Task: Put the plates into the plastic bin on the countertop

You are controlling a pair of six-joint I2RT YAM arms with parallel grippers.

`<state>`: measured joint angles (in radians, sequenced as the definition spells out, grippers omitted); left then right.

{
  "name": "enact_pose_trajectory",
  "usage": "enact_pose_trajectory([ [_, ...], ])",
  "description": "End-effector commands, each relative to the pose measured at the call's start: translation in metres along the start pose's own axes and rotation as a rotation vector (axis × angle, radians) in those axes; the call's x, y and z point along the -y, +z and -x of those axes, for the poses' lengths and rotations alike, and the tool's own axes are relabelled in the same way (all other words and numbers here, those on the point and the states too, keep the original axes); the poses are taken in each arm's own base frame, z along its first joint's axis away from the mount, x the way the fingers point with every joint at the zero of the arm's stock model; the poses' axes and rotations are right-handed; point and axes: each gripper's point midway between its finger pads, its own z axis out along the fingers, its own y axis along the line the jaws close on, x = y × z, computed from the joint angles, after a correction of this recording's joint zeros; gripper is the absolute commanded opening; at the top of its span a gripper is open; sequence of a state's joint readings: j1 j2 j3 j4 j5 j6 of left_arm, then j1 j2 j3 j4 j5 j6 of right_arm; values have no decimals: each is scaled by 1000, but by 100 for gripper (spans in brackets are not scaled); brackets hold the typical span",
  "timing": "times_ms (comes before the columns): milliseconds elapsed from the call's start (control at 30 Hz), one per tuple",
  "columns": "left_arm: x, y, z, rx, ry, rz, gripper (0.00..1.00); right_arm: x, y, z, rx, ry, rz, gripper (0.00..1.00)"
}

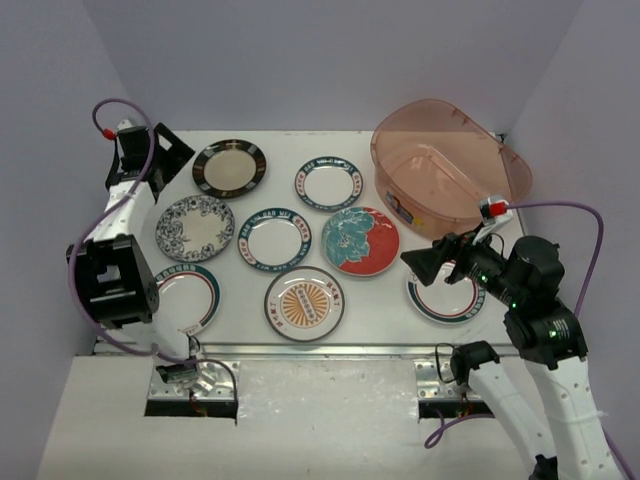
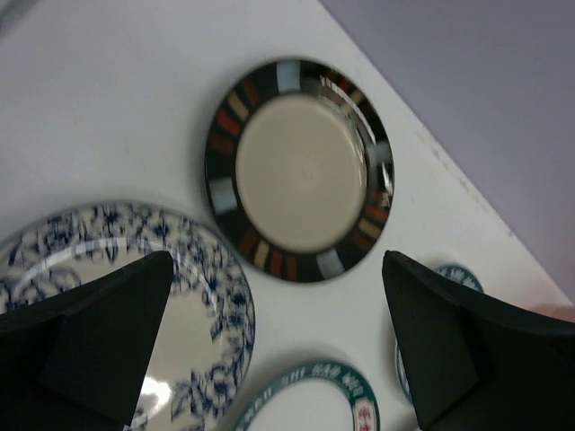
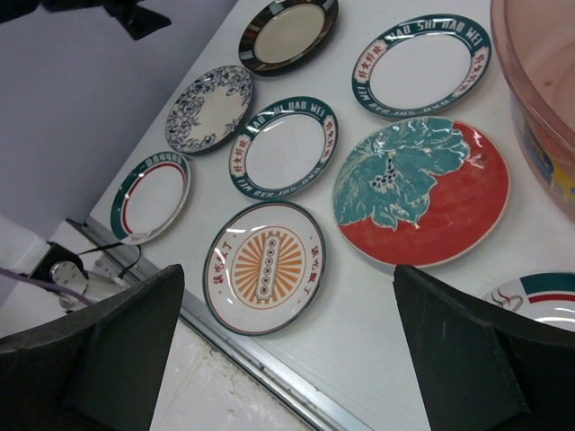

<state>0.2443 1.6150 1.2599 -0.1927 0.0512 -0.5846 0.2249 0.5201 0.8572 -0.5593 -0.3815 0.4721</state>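
Near: right tool (image 1: pixel 425 258) released, jaws wide, above right striped plate (image 1: pixel 447 297). Eight plates (image 1: pixel 304 302) flat on worktop (image 1: pixel 385 300), all outside bin (image 1: pixel 450 165), which sits far right. Far left: left tool (image 1: pixel 175 152) released, jaws wide, beside black plate (image 1: pixel 229 168).

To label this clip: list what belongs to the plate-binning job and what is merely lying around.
Job:
black-gold plate, far teal-lettered plate, near teal-lettered plate, blue floral plate, red-teal floral plate, orange-centred plate, left striped plate, right striped plate, plastic bin, countertop.

Just there:
purple cables, metal rail, lavender walls.
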Motion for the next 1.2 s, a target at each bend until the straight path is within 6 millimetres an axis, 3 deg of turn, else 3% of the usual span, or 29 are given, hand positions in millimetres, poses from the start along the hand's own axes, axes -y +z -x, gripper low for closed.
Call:
enact_pose_trajectory([
  [0, -11, 82, 31, -34, 83, 19, 100, -15, -6, -5, 4, -6, 86, 99],
  [133, -33, 126, 19, -113, 107, 31, 100, -20, -9, -10, -4, 2, 110, 99],
  [233, -31, 156, -14, -259, 125, -134, 100, -26, -11, -14, -23, 3, 145, 99],
  [333, -29, 167, -41, -369, 116, -254, 100, -39, -12, -17, -40, -5, 235, 99],
  [500, -26, 178, -68, -462, 44, -347, 97, -49, -12, -18, -51, 6, 299, 99],
  [567, -24, 181, -78, -504, 9, -384, 91, -49, -11, -16, -44, 5, 294, 99],
  [700, -33, 191, -104, -583, -55, -405, 57, -48, -11, -12, -36, -2, 285, 99],
  [733, -35, 192, -105, -586, -58, -399, 57, -48, -12, -11, -33, -3, 285, 99],
  [767, -38, 194, -108, -589, -61, -390, 43, -49, -12, -11, -33, -6, 285, 99],
  [833, -39, 197, -110, -592, -69, -391, 28, -49, -12, -10, -33, -5, 286, 99],
  [900, -37, 197, -109, -590, -86, -402, 2, -49, -11, -11, -37, 2, 286, 99],
  [1033, -17, 190, -96, -568, -145, -484, 0, -49, -8, -13, -49, 12, 297, 99],
  [1100, 2, 180, -81, -541, -174, -537, 0, -47, -6, -13, -51, 17, 289, 99],
  [1167, 31, 163, -54, -479, -165, -617, 0, -45, -4, -12, -51, 20, 278, 99],
])
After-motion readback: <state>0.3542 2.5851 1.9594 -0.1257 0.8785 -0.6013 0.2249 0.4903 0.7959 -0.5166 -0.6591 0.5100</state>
